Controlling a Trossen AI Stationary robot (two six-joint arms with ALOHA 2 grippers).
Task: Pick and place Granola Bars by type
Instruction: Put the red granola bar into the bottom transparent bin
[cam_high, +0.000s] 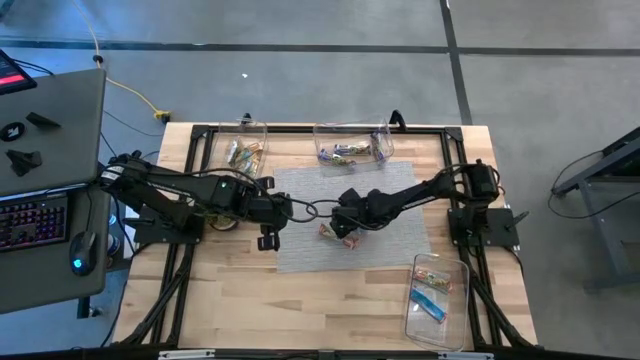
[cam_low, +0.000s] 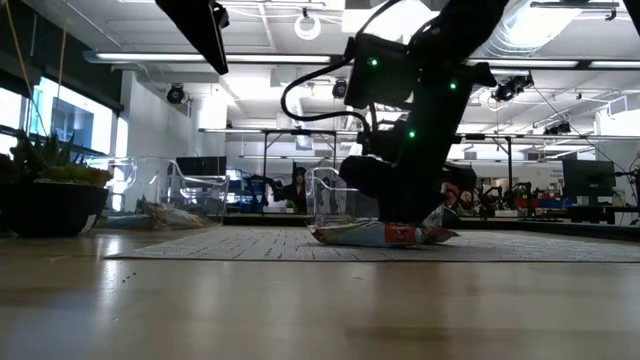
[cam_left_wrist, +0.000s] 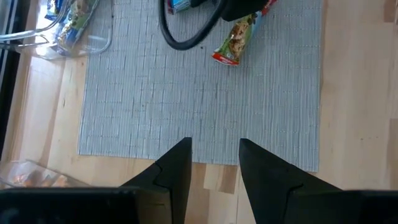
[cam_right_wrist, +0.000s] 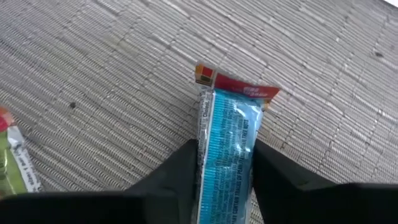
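While the right gripper (cam_right_wrist: 224, 171) was low over the grey mat (cam_high: 300, 190), its two fingers sat on either side of a blue granola bar (cam_right_wrist: 227, 134) lying on the mat, closing on it. A green and red bar (cam_left_wrist: 236, 38) lay just beside. The left gripper (cam_left_wrist: 214, 165) waited spread and empty over the mat's edge.

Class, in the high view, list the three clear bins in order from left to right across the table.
Bin at the back left holding brownish bars → bin at the back middle holding purple bars → bin at the front right holding blue bars.
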